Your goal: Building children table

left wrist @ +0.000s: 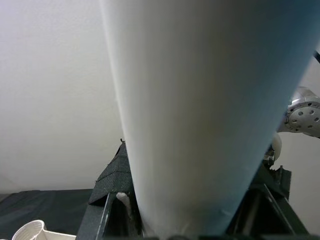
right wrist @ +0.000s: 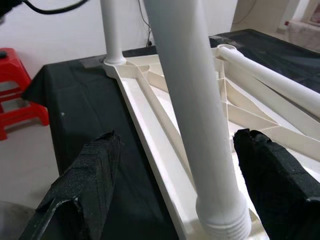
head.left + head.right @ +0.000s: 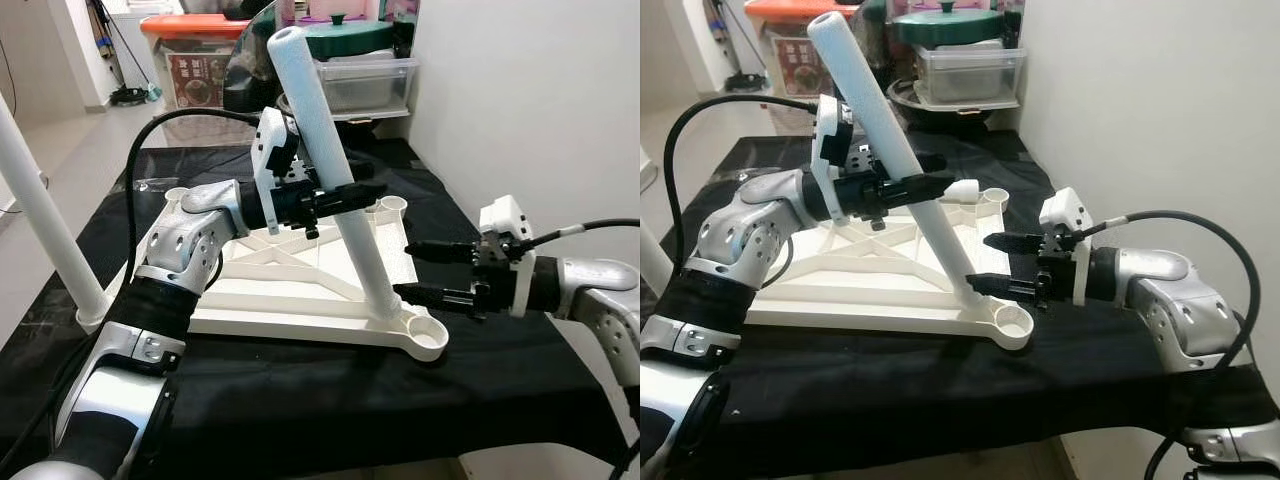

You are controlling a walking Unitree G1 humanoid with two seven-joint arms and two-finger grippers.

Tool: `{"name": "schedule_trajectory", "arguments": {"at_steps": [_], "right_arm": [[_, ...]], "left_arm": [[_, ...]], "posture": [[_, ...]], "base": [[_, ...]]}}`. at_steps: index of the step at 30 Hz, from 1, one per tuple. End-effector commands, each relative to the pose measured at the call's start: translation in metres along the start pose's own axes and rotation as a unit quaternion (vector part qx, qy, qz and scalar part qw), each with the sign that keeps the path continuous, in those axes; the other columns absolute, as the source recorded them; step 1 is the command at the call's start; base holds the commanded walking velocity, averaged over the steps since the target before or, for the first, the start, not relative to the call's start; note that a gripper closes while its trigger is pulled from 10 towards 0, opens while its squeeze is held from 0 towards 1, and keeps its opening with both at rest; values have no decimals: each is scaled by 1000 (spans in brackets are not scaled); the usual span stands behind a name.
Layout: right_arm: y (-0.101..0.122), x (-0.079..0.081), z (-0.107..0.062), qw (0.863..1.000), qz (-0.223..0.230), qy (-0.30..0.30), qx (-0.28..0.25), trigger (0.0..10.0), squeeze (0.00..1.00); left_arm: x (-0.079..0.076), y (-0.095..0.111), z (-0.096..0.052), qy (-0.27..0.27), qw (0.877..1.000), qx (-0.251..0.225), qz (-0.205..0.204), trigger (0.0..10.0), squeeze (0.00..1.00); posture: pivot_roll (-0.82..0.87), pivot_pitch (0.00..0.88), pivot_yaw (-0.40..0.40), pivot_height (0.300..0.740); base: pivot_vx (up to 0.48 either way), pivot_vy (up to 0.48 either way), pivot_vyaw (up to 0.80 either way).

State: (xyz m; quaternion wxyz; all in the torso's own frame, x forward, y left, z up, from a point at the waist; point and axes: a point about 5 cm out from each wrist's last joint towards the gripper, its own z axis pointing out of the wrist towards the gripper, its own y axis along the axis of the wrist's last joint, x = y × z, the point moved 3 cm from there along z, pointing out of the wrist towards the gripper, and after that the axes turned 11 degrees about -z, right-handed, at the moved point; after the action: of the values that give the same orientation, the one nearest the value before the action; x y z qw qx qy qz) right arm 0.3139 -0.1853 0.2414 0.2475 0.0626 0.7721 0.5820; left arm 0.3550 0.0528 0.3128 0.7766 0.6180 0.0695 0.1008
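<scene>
A white plastic table frame [image 3: 270, 290] was observed lying flat on a surface [image 3: 300, 400] draped in black cloth, with round sockets at its corners. A white table leg [image 3: 335, 170] was seen leaning, its lower end just beside the near right socket [image 3: 425, 335] and its upper end tilted toward the far left. The lower end of the leg was noted to be ribbed in the right wrist view.

The left gripper [image 3: 350, 195] was found closed around the leg at about mid-height, one black finger on each side, as also confirmed by the left wrist view, where the leg [image 1: 210, 115] was seen pressed between the fingers.

The right gripper [image 3: 1015, 265] was recorded just to the right of the lower part of the leg, its jaws spread wide and nothing held. In the right wrist view the leg [image 2: 195, 115] was seen standing between the two padded fingers [image 2: 85, 180], without contact on either side.

A second leg [image 3: 45, 215] was noted already standing in the near left corner of the frame, slightly tilted. A third leg [image 2: 270, 77] was seen lying across the frame on its far side.

Beyond the surface, clear storage boxes [image 3: 365, 80] and a green lid [image 3: 345, 35] were observed against the white wall [image 3: 530, 110]. A red stool [image 2: 15, 90] was noted on the floor.
</scene>
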Motion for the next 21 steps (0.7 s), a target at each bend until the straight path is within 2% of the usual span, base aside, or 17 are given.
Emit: {"name": "schedule_trajectory", "arguments": {"at_steps": [1, 5, 6, 12, 21], "right_arm": [[0, 0, 5, 1000, -6, 1, -2, 10000, 0], [4, 4, 15, 1000, -4, 5, -19, 10000, 0], [3, 4, 23, 1000, -4, 5, -21, 10000, 0], [4, 2, 30, 1000, -6, 0, -25, 10000, 0], [13, -17, 49, 997, -21, -63, -37, 10000, 0]], "left_arm": [[1, 3, 0, 5, 1000, -10, 2, 10000, 0], [1, 8, 6, 7, 1000, -30, -1, 10000, 0], [1, 10, 8, 7, 999, -38, -2, 10000, 0], [2, 11, 9, 7, 999, -39, -1, 10000, 0], [2, 9, 11, 7, 999, -39, -5, 10000, 0]], "posture": [[17, 0, 1, 740], [16, 0, 1, 740], [14, 0, 2, 740], [16, 0, 0, 740], [15, 0, -5, 740]], "base": [[0, 0, 0], [0, 0, 0], [0, 0, 0], [0, 0, 0], [0, 0, 0]]}}
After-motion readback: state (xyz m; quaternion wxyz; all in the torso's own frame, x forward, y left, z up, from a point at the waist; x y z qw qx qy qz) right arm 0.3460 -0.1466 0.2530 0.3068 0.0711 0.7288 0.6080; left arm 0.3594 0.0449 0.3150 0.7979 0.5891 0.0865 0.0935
